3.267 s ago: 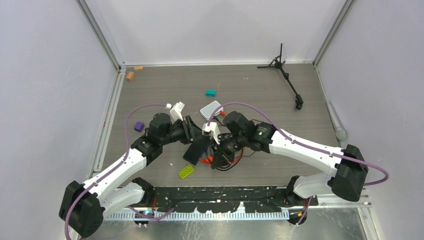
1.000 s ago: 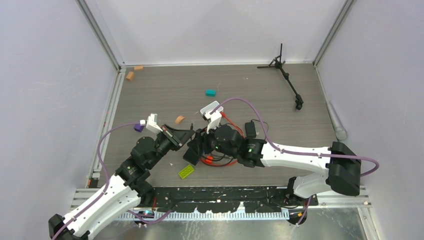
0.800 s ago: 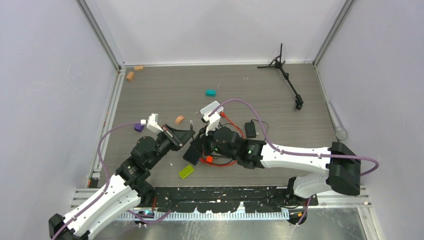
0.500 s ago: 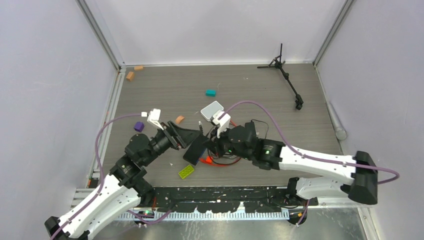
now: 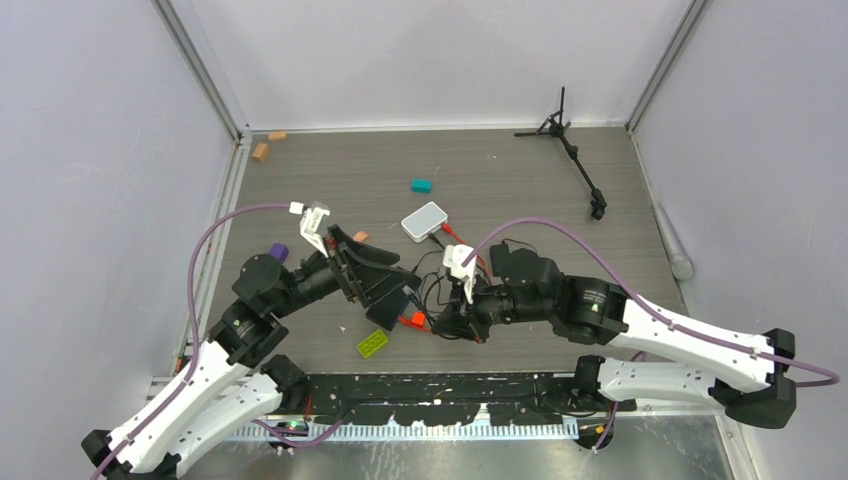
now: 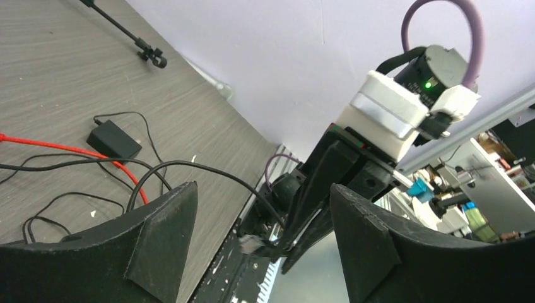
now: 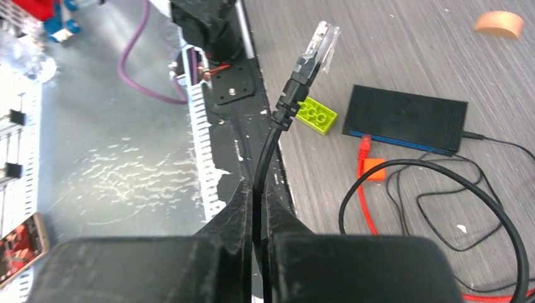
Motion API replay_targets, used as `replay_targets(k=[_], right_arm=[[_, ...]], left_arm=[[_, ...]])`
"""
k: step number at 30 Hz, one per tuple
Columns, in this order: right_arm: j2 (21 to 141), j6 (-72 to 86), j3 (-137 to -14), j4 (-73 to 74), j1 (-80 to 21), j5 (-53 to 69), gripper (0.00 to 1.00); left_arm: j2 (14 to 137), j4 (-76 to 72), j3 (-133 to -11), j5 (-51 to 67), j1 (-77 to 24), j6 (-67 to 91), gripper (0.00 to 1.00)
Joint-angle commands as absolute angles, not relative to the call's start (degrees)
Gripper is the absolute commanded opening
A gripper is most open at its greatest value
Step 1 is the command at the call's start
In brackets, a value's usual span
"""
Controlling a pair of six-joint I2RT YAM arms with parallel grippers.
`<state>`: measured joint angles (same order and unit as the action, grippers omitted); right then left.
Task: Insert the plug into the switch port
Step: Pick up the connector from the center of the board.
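You are working in a robotics lab, inside a purpose-built test cell. Pale lavender panels (image 5: 430, 60) in aluminium framing posts (image 5: 200, 70) close off the wood-grain desk (image 5: 500, 170) on its left, right and far sides. White robot arms (image 5: 215, 355) with purple cabling are bolted to a black mounting plate (image 5: 450, 385) along the near edge. Small test props lie scattered about: a teal block (image 5: 421, 185), a green toy brick (image 5: 373, 343), a little black tripod (image 5: 575, 155). The left wrist view looks out to a cluttered equipment bench (image 6: 479, 183); the right wrist view shows a scuffed steel surface (image 7: 113, 158) below the desk's near edge.
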<state>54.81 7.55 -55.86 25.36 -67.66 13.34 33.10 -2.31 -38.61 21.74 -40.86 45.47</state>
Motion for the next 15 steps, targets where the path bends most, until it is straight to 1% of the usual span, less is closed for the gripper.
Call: replay_targets(k=[1, 9, 15], right_arm=[[51.91, 6.53, -57.93, 24.02, -67.70, 20.47, 0.00], [51.53, 5.76, -58.06, 20.96, -67.75, 15.58, 0.00], [52.91, 4.84, -57.75, 18.06, -67.71, 11.23, 0.01]], left_arm=[[34.57, -1.02, -42.33, 27.05, -40.96, 43.77, 0.78], [35.03, -3.63, -39.82, 28.87, -40.96, 47.64, 0.77], [36.58, -6.05, -38.41, 32.42, -40.98, 49.05, 0.68]])
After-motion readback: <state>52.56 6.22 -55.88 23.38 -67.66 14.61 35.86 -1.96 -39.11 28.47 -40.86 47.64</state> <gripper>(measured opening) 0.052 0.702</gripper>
